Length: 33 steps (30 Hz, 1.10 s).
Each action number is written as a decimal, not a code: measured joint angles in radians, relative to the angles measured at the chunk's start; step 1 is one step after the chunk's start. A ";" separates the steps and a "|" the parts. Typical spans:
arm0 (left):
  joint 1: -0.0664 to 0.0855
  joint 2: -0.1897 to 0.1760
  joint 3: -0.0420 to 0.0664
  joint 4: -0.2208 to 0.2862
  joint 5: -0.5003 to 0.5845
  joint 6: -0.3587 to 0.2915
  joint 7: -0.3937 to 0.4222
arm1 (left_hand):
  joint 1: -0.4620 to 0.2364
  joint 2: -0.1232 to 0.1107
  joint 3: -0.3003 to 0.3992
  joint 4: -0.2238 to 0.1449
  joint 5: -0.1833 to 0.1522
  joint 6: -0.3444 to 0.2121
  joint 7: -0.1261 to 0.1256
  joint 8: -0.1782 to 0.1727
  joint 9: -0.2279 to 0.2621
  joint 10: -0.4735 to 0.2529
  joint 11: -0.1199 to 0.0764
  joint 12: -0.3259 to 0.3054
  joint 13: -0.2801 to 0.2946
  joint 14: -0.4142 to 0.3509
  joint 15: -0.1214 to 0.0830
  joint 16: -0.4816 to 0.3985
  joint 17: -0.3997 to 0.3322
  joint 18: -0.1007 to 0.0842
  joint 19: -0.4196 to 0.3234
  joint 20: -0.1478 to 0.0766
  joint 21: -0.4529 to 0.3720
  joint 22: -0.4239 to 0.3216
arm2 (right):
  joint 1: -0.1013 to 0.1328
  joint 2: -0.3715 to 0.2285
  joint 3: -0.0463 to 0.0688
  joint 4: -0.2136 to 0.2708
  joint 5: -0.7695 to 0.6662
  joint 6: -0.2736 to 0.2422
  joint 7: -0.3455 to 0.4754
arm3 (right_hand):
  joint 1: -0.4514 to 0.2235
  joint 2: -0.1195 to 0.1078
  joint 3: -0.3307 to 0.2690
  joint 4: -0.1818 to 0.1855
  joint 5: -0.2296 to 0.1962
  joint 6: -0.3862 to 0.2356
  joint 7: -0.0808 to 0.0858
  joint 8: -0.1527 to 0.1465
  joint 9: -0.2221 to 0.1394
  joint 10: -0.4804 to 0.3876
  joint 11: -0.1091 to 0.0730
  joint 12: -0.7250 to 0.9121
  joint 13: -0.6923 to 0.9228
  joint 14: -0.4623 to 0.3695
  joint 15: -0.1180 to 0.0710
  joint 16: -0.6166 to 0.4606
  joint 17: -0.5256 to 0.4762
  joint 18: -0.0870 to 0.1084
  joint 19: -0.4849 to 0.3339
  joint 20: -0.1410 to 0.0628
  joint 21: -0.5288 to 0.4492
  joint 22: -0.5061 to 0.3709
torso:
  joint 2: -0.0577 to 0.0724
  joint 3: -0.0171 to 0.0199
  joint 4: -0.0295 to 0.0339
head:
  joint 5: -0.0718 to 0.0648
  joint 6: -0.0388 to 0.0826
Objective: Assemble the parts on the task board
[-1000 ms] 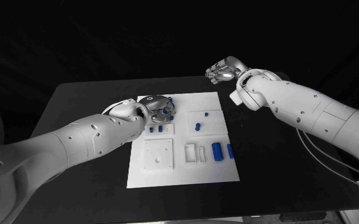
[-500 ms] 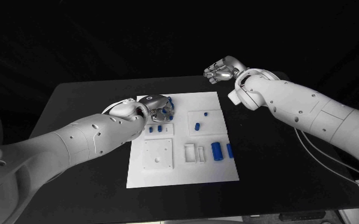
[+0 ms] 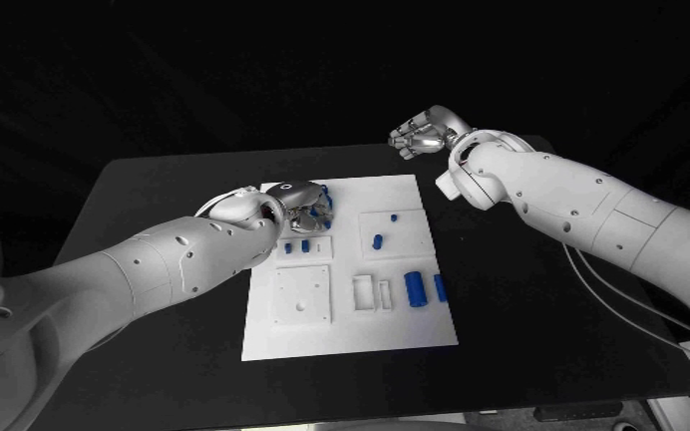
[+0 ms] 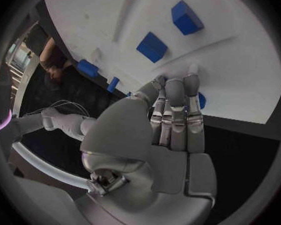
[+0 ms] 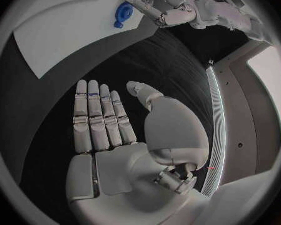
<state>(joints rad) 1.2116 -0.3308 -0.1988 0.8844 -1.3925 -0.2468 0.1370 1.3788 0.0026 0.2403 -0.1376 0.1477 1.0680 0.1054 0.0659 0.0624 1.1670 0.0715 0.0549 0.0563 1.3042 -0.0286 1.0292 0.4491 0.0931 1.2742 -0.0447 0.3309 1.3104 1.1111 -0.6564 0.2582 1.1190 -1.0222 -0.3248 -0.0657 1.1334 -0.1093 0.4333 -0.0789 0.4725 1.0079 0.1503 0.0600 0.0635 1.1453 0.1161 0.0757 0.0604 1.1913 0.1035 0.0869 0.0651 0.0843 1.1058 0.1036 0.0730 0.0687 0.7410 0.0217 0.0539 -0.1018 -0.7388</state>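
Barely shifted since a second ago: silver left hand (image 3: pixel 298 208) still down at the far left corner of the flat white rectangular task board (image 3: pixel 352 336), silver right hand (image 3: pixel 422 135) drifted slightly leftward, raised beyond the board's far right corner. Left fingers (image 4: pixel 175 110) pressed together side by side, tips down on the white plate, with a round blue ring-shaped part (image 5: pixel 122 14) just beside them; whether pinching anything, cannot tell. Right hand partly closed, fingers (image 5: pixel 98 118) together and bent, holding nothing, well apart from the board over the black table (image 3: pixel 159 192). Two small blue block parts (image 4: pixel 169 31) just ahead of the left fingertips; larger blue cylindrical parts (image 3: pixel 416 289) nearer the robot, right side.
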 measured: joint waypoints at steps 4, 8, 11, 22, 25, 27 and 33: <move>0.000 0.002 0.001 -0.002 0.003 0.005 0.000 | 0.002 -0.005 0.002 0.002 0.000 0.000 0.000 0.000 0.000 0.000 0.000 0.000 0.000 0.000 0.000 0.000 -0.001 0.000 -0.001 0.000 0.007 0.000 | 0.000 0.001 0.000 0.000 0.000 0.000 0.000 | 0.000 0.000 0.000 0.000 0.000 0.000 0.000 0.000 0.000 0.000 0.000 0.000 0.000 0.000 0.000 0.000 0.000 0.000 0.000 0.000 0.000 0.000 | 0.000 0.0002 0.0006 | -0.002 -0.001; 0.001 0.003 0.001 -0.004 0.004 0.010 -0.001 | -0.001 -0.009 0.002 0.002 0.000 -0.004 0.004 0.000 0.000 0.000 0.000 0.000 0.001 0.000 0.000 0.000 -0.002 0.000 -0.004 -0.004 0.008 0.000 | 0.000 0.002 0.000 0.001 0.000 0.000 0.000 | 0.000 0.000 0.000 0.000 0.000 0.000 0.000 0.000 0.000 0.000 0.000 0.000 0.000 0.000 0.000 0.000 0.000 0.000 0.000 0.000 0.000 0.000 | 0.000 0.0002 0.0006 | -0.002 -0.002; 0.001 0.004 0.002 -0.006 0.005 0.013 -0.002 | -0.001 -0.009 0.005 0.005 0.000 -0.006 0.001 0.000 0.000 0.000 0.000 0.000 0.001 0.000 0.000 0.004 -0.002 0.000 -0.008 0.000 0.008 0.000 | 0.000 0.003 0.000 0.001 0.000 0.000 0.000 | 0.000 0.000 0.000 0.000 0.000 0.000 0.000 0.000 0.000 0.000 0.000 0.000 0.000 0.000 0.000 0.000 0.000 0.000 0.000 0.000 0.000 0.000 | 0.000 0.0002 0.0006 | -0.002 -0.003; 0.002 0.005 0.003 -0.006 0.007 0.024 -0.003 | 0.019 0.003 0.029 -0.007 0.007 0.049 0.005 0.000 0.000 0.056 -0.009 -0.003 0.002 0.003 -0.002 0.008 -0.003 -0.004 -0.012 -0.004 0.035 0.002 | 0.000 0.002 0.000 0.001 0.000 0.000 0.000 | 0.000 0.000 0.000 0.000 0.000 0.000 0.000 0.000 0.000 0.000 0.000 0.000 0.000 0.000 0.000 0.000 0.000 0.000 0.000 0.000 0.000 0.000 | 0.000 0.0001 0.0002 | -0.007 -0.005; 0.002 0.005 0.002 -0.005 0.007 0.027 -0.003 | 0.021 0.005 0.033 -0.011 0.007 0.069 0.002 -0.002 0.000 0.076 -0.015 -0.003 0.004 0.011 -0.004 0.016 -0.003 -0.001 -0.013 -0.005 0.050 0.002 | 0.000 0.002 0.000 0.001 0.000 0.000 0.000 | 0.000 0.000 0.000 0.000 0.000 0.000 0.000 0.000 0.000 0.000 0.000 0.000 0.000 0.000 0.000 0.000 0.000 0.000 0.000 0.000 0.000 0.000 | 0.000 -0.0002 0.0006 | -0.007 -0.007; 0.002 0.005 0.002 -0.004 0.007 0.028 -0.003 | 0.021 0.005 0.037 -0.015 0.007 0.077 0.002 -0.003 0.000 0.084 -0.016 -0.003 0.003 0.015 -0.007 0.016 -0.003 0.001 -0.013 -0.005 0.055 0.001 | 0.000 0.003 0.000 0.001 0.000 0.000 0.000 | 0.000 0.000 0.000 0.000 0.000 0.000 0.000 0.000 0.000 0.000 0.000 0.000 0.000 0.000 0.000 0.000 0.000 0.000 0.000 0.000 0.000 0.000 | 0.000 -0.0002 0.0012 | -0.008 -0.007; 0.001 0.003 0.002 0.003 0.007 0.026 -0.002 | 0.014 0.012 0.050 -0.033 0.021 0.091 -0.002 -0.003 0.001 0.098 -0.020 -0.003 0.002 0.032 -0.011 0.027 0.002 0.008 -0.020 -0.013 0.094 -0.003 | 0.000 0.003 0.000 0.001 0.000 0.000 0.000 | 0.000 0.000 0.000 0.000 0.000 0.000 0.000 0.000 0.000 0.000 0.000 0.000 0.000 0.000 0.000 0.000 0.000 0.000 0.000 0.000 0.000 0.000 | -0.001 -0.0008 0.0012 | -0.006 -0.008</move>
<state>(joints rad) 1.2126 -0.3279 -0.1970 0.8873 -1.3858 -0.2212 0.1346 1.3930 0.0147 0.2898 -0.1707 0.1692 1.1586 0.1038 0.0626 0.0632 1.2652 0.0517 0.0519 0.0581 1.3366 -0.0393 1.0564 0.4507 0.1012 1.2539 -0.0573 0.4251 1.3070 1.1112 -0.6530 0.2582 1.1199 -1.0220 -0.3248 -0.0662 1.1334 -0.1093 0.4333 -0.0789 0.4725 1.0079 0.1503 0.0600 0.0635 1.1453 0.1161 0.0757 0.0604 1.1913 0.1035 0.0869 0.0651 0.0843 1.1059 0.1036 0.0730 0.0687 0.7400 0.0209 0.0551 -0.1079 -0.7464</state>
